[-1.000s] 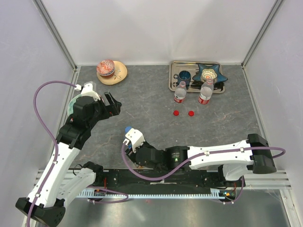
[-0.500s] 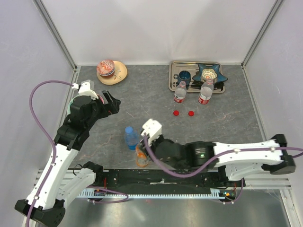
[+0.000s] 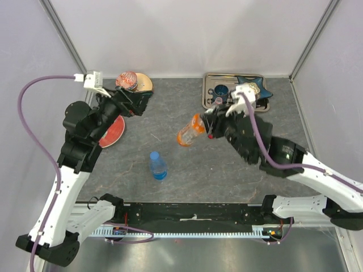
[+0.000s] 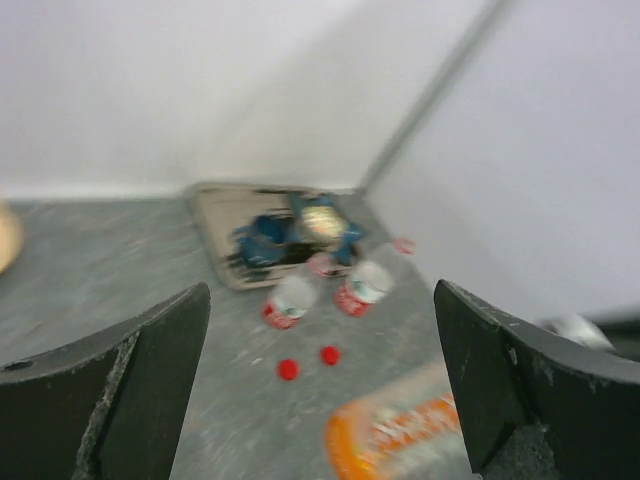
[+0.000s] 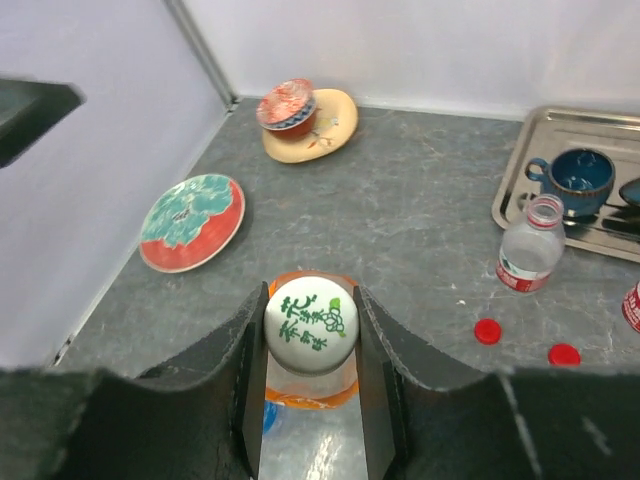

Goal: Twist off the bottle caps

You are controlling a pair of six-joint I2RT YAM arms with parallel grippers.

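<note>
Above table (image 3: 176, 107) centre, orange bottle (image 3: 189, 132) lifted from front edge; right fingers (image 5: 376, 355) clamped on it, left fingers (image 4: 150, 380) apart.

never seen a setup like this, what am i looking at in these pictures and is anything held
Two robot arms are bolted at the near edge of a table, each with a two-finger gripper. The wide picture looks down from above; the other two come from cameras on the wrists, so the dark shapes are each arm's own fingers. The left gripper is open. The right gripper is clamped on the white cap of the orange bottle, holding it tilted. On the table: a blue bottle, a red plate, two red caps, uncapped clear bottles, and a tray with a blue cup.
</note>
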